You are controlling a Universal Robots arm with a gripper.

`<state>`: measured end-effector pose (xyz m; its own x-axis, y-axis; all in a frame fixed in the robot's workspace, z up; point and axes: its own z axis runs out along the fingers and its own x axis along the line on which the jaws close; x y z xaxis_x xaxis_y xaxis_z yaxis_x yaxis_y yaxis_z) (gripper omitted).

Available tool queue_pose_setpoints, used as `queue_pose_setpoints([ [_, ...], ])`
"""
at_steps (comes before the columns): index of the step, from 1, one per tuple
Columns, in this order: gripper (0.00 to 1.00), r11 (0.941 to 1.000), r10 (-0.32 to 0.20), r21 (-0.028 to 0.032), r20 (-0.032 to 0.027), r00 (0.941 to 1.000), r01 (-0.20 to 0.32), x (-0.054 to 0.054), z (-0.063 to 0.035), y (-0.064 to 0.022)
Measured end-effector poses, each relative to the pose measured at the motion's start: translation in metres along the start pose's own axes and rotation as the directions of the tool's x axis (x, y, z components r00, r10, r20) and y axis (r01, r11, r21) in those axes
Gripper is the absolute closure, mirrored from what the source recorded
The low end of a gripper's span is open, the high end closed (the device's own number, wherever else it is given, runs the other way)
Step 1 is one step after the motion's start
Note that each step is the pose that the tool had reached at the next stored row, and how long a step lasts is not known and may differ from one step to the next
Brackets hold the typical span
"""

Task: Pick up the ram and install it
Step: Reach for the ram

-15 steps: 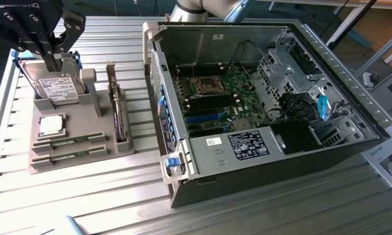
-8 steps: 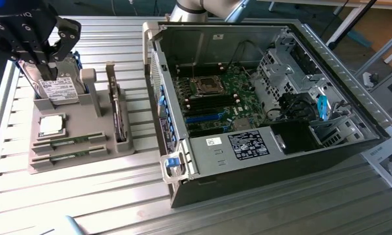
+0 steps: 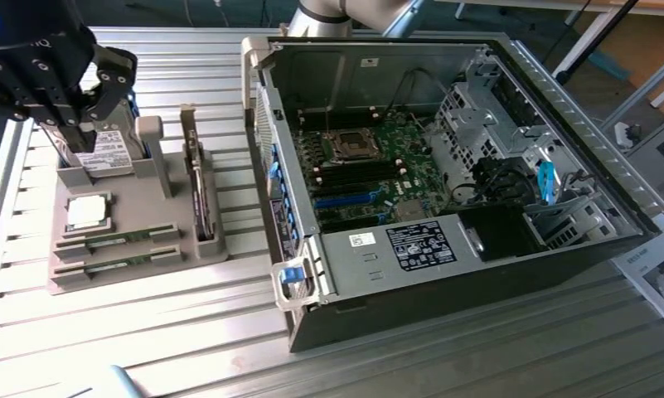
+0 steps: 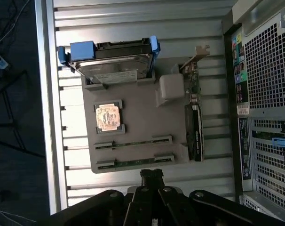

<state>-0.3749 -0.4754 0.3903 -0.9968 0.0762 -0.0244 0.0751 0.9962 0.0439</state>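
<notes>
Two ram sticks, thin green boards, lie side by side in slots at the near end of the grey holder tray (image 3: pixel 143 207): one ram stick (image 3: pixel 116 242) (image 4: pixel 133 142) and a second ram stick (image 3: pixel 116 266) (image 4: pixel 133 163) closer to the tray's edge. My black gripper (image 3: pixel 75 137) (image 4: pixel 152 175) hangs well above the tray at the exterior view's upper left, over the hard drive end. Its fingers are shut together with nothing between them. It touches neither stick.
The tray also carries a silver hard drive (image 4: pixel 112 66) with blue rails, a square processor chip (image 3: pixel 89 211) (image 4: pixel 108 116) and an upright expansion card (image 3: pixel 205 199) (image 4: pixel 194 122). An open computer case (image 3: pixel 597 249) with its motherboard (image 3: pixel 365 166) stands at the exterior view's right on the slatted metal table (image 3: pixel 143 348).
</notes>
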Motion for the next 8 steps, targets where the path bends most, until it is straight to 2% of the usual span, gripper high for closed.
queue_pose_setpoints([
  [4, 0.89, 1.0000, 0.000, 0.0000, 0.0001, 1.0000, 0.000, -0.0006, -0.0002, -0.0088],
  [8, 0.89, 1.0000, 0.000, 0.0000, 0.0001, 1.0000, 0.000, -0.0007, -0.0003, -0.0089],
])
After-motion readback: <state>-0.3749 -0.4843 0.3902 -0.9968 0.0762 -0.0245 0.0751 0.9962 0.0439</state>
